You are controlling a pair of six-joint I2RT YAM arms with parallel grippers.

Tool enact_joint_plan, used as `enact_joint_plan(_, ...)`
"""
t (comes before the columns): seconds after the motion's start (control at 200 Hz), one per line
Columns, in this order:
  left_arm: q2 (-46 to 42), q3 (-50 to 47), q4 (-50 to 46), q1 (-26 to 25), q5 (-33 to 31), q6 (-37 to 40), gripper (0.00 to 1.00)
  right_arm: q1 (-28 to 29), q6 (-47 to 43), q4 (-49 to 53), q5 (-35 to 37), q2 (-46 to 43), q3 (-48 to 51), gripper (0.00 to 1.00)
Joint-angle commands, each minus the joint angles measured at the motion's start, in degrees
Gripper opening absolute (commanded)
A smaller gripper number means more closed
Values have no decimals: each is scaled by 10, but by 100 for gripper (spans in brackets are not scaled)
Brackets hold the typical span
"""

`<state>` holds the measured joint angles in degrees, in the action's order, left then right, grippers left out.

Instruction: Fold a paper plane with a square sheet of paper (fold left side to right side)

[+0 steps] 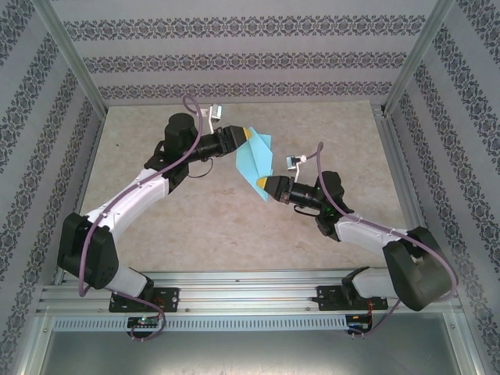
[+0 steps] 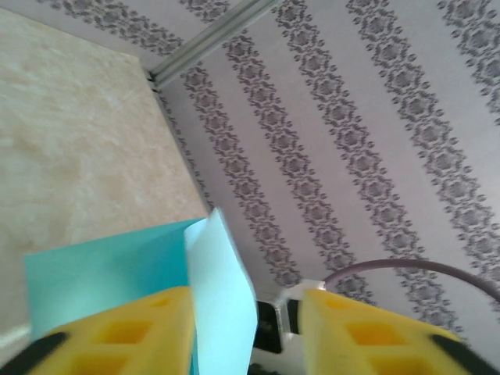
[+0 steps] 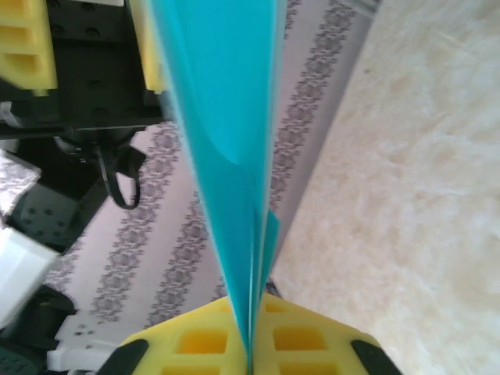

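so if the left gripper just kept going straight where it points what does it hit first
The blue paper: it sits between the open fingers of the left gripper, pinched at its other end by the right gripper. Beyond it, likely the patterned wall, though depth is unclear.

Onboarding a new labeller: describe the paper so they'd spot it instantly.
Start at the beige table, midway between the two arms. There a folded paper spans from the left end effector to the right end effector, which pinches it. It is the one turquoise thing; everything near it is black, white or yellow.
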<state>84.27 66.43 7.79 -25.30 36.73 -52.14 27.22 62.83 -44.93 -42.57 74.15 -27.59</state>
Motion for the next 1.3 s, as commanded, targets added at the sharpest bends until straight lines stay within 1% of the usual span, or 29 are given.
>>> enact_joint_plan(0.0,-77,-23,-88,41,-36,55,55,-2,-119,201,58,-56,-20,4)
enact_joint_plan(0.03,-97,-29,-112,51,-49,69,59,0,-148,262,79,-71,-31,2)
enact_joint_plan(0.06,-119,-32,-142,59,-66,86,62,4,-191,350,118,-90,-48,1)
enact_joint_plan(0.09,-139,-34,-178,66,-89,107,66,8,-225,405,146,-102,-62,1)
enact_joint_plan(0.095,-142,-34,-182,67,-93,109,67,10,-234,427,159,-107,-68,1)
enact_joint_plan(0.13,-165,-34,-224,73,-120,131,71,17,-273,503,206,-121,-88,1)
enact_joint_plan(0.195,-203,-38,-292,84,-172,158,76,30,-335,625,304,-134,-129,1)
enact_joint_plan(0.21,-212,-40,-305,87,-182,160,77,36,-349,659,337,-136,-141,1)
enact_joint_plan(0.215,-215,-41,-309,88,-186,161,77,36,-349,659,337,-136,-141,1)
enact_joint_plan(0.265,-242,-50,-347,98,-215,164,79,51,-376,735,423,-136,-168,1)
enact_joint_plan(0.315,-266,-57,-386,109,-243,165,81,64,-395,788,496,-128,-194,1)
enact_joint_plan(0.38,-294,-66,-435,122,-281,171,82,86,-407,872,612,-101,-232,0)
enact_joint_plan(0.415,-309,-73,-452,127,-300,173,84,100,-408,906,668,-84,-249,0)
enact_joint_plan(0.43,-315,-77,-457,129,-306,174,84,105,-408,916,681,-79,-253,0)
enact_joint_plan(0.445,-321,-82,-461,132,-311,175,85,113,-406,930,712,-68,-262,0)
enact_joint_plan(0.515,-343,-99,-471,142,-329,174,86,143,-396,986,791,-24,-288,1)
enact_joint_plan(0.594,-356,-109,-479,149,-345,174,86,178,-379,1038,851,44,-320,1)
enact_joint_plan(0.619,-356,-110,-482,150,-350,175,86,184,-376,1046,859,58,-327,2)
enact_joint_plan(0.689,-354,-107,-491,152,-358,178,86,212,-359,1088,890,135,-360,2)
enact_joint_plan(0.844,-349,-107,-491,153,-356,181,87,260,-347,1159,906,321,-464,2)
enact_joint_plan(0.929,-351,-114,-489,153,-352,184,87,284,-337,1197,925,405,-521,2)
enact_joint_plan(0.989,-350,-120,-487,154,-353,187,87,296,-342,1197,921,437,-546,2)
enact_joint_plan(1.024,-348,-121,-486,154,-352,187,87,301,-349,1190,900,463,-562,2)
enact_joint_plan(1.109,-339,-121,-483,154,-347,189,88,305,-358,1185,870,495,-583,5)
enact_joint_plan(1.204,-334,-124,-476,154,-340,191,88,313,-364,1190,852,524,-599,13)
enact_joint_plan(1.239,-333,-126,-474,154,-339,191,88,315,-365,1190,843,528,-603,16)
enact_joint_plan(1.294,-331,-129,-471,154,-338,192,88,320,-373,1181,820,523,-604,25)
